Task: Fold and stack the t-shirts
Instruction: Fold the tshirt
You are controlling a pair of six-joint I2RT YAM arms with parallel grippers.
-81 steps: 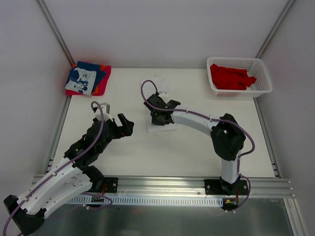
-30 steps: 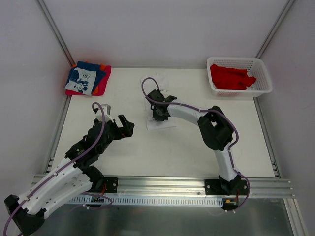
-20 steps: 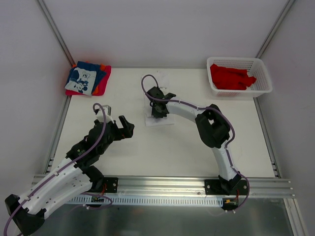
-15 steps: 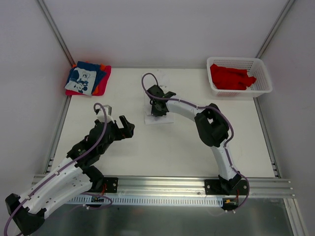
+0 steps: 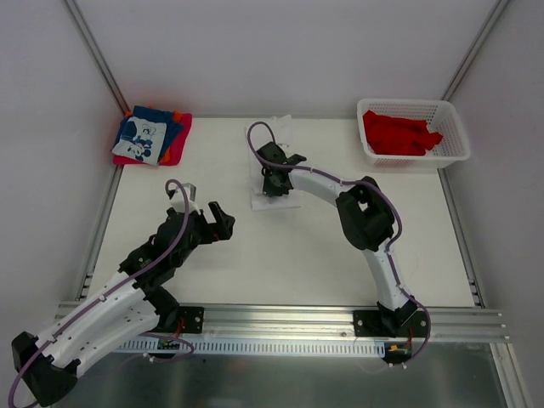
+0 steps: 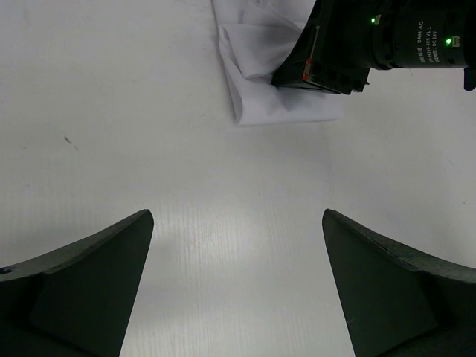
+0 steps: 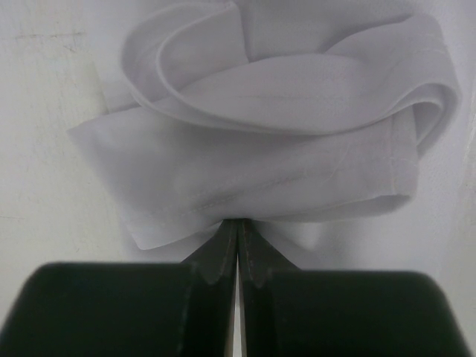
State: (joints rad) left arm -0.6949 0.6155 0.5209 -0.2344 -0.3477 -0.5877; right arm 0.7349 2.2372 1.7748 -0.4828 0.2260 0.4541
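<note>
Folding is occupying us now: our right gripper (image 7: pixel 238 236) is pressing its fingers together on the near hem of the white t-shirt (image 7: pixel 282 149), whose loosely doubled cloth is bunching just beyond the fingertips. Our left gripper (image 6: pixel 236 217) is hanging with its fingers spread wide over the table (image 6: pixel 111 111), with the shirt's corner lying ahead of them and slightly to the right. We are judging that the next move is calling for carrying the pinched hem across the cloth to flatten the fold, with the folded stack (image 5: pixel 151 136) lying far off to the left of both pairs of fingers and the red shirts (image 5: pixel 398 133) waiting in the basket (image 5: pixel 455 149).
</note>
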